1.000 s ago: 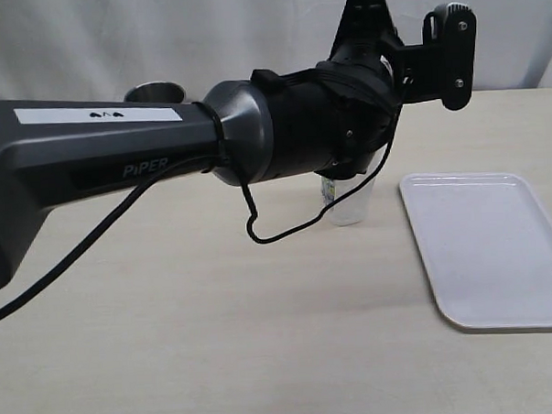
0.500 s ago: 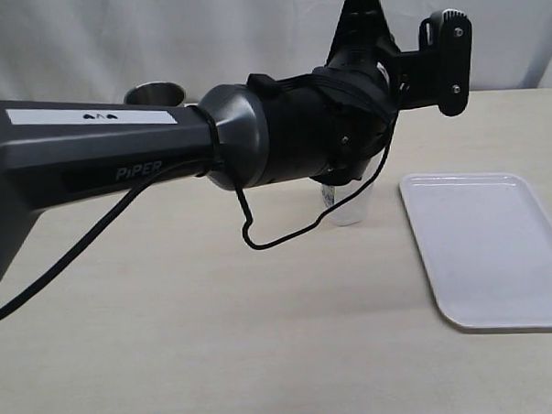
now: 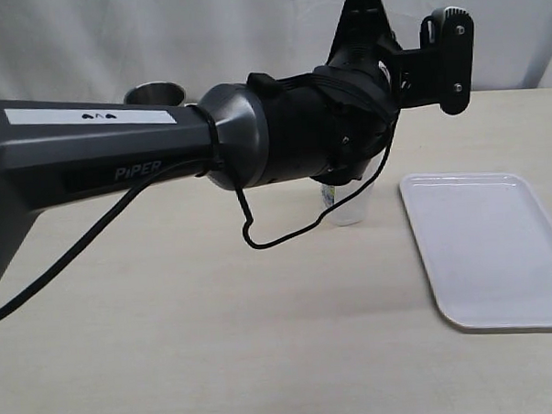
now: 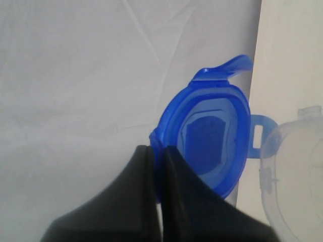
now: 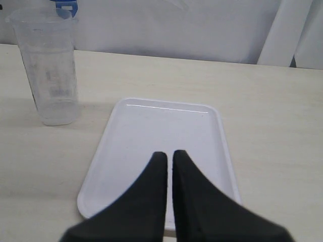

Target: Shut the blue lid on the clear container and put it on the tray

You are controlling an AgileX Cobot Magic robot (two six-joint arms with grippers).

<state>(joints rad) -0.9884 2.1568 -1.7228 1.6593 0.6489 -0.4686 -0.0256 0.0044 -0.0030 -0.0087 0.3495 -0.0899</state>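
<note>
White curtain point(image 3: 159, 38) backs the table point(image 3: 218, 338); left gripper point(image 4: 156, 151) pinches the blue lid point(image 4: 207, 141) by its rim near the clear container point(image 5: 48, 70), right gripper point(image 5: 166, 154) hangs closed, empty, in front of the tray point(image 5: 166, 126).

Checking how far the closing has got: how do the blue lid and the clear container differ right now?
The blue lid is coloured blue; the clear container is see-through. The blue lid is off the table, pinched at its rim by the left gripper; the clear container stands upright on the table, ungripped. The blue lid is shallow, the clear container tall. Both have rounded rims.
</note>
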